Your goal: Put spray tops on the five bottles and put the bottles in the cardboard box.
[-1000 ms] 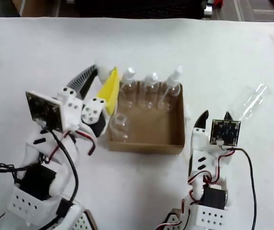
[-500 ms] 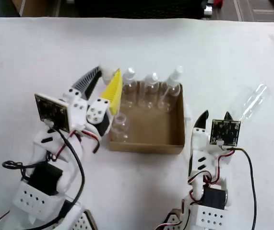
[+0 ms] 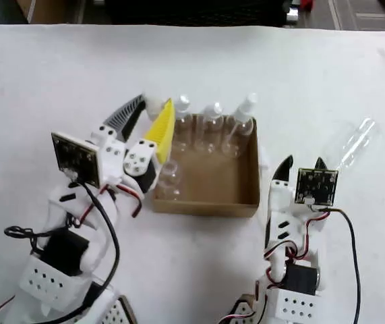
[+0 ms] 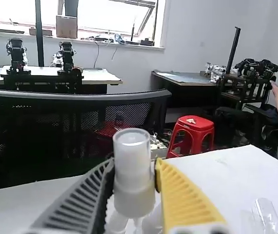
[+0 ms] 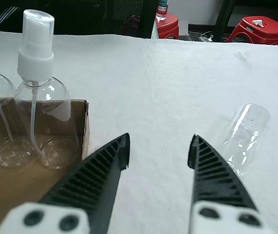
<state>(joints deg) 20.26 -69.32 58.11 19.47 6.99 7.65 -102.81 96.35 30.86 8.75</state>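
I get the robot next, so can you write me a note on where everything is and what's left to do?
Left gripper: fingers shut on a spray top, by the cardboard box's far left corner.
Right gripper: fingers open, empty, right of the box.
Done: three capped bottles stand in the box.
Left: the open bottle in the box needs a top. The last bottle lies topless on the table; it needs a top, then boxing.

Bright, even light, white table (image 3: 327, 74) glaring pale, faint soft shadows, daylight through the window (image 4: 104, 12) behind
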